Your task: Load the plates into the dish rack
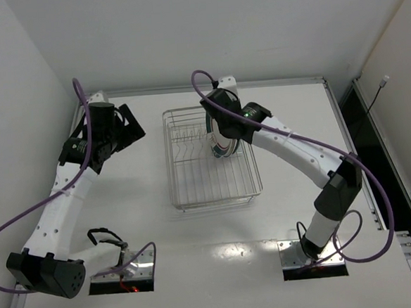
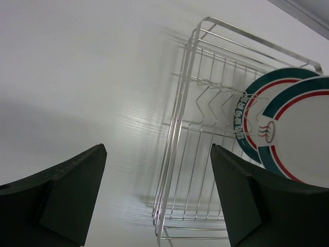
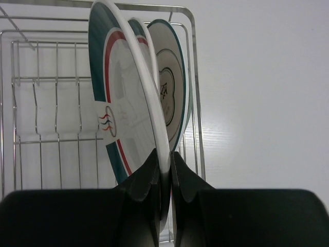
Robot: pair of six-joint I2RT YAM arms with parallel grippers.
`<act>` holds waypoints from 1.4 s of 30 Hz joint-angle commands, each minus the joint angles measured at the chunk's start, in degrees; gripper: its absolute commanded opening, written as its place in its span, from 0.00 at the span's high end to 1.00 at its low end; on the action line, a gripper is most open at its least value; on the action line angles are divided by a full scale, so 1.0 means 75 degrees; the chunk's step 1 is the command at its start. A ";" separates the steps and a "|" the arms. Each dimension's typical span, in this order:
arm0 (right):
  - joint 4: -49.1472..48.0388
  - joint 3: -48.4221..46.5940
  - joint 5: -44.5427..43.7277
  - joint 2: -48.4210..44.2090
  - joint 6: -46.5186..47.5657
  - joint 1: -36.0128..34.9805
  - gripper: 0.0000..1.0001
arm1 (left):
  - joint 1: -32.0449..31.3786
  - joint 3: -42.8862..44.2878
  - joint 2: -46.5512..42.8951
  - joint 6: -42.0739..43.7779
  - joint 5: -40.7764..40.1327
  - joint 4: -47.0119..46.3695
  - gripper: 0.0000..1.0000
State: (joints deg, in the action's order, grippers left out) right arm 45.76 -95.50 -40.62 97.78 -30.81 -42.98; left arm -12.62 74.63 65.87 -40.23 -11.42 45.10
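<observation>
1. The right end effector point(image 3: 164, 160) is pinching the near rim of a banded plate point(image 3: 123, 98). It holds the plate on edge, probably so it can stand between the wires instead of lying flat.
2. That plate is upright inside the dish rack point(image 1: 216, 204), just beside the other plates point(image 3: 175, 92) standing there. Packing them close leaves the prongs point(image 3: 36, 110) alongside free.
3. The left end effector point(image 2: 156, 159) hangs spread and empty above the desk point(image 2: 77, 77), beside the rack and seemingly out of the way.
</observation>
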 commanded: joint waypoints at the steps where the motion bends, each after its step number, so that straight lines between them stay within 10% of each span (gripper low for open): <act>1: -0.0136 -0.0532 -0.1088 -0.0206 0.0169 -0.0116 1.00 | 0.0253 -0.0165 -0.0134 0.0289 -0.0060 0.0080 0.20; 19: 0.1433 -0.3016 -0.2142 0.2701 -0.0332 -0.0503 1.00 | 0.0476 -0.0423 0.0077 0.0582 0.0175 0.0079 0.20; 29: 0.0826 -0.1929 0.0024 0.2211 -0.0838 -0.0175 0.98 | 0.0546 -0.0423 0.0077 0.0653 0.0316 0.0162 0.20; 36: 0.0017 -0.1048 0.2367 0.1309 -0.0510 0.0433 0.68 | 0.0699 -0.0353 0.0148 0.0921 0.0223 0.0244 0.20; 42: -0.0091 -0.0753 0.1808 0.0019 0.0356 0.0434 0.24 | 0.0933 -0.0283 0.0218 0.1168 -0.0106 0.0068 0.20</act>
State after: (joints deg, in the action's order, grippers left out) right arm 45.98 -100.22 -25.26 104.97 -32.86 -40.10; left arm -6.87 71.40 67.61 -33.52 -10.48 47.07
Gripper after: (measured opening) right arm 0.706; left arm 0.799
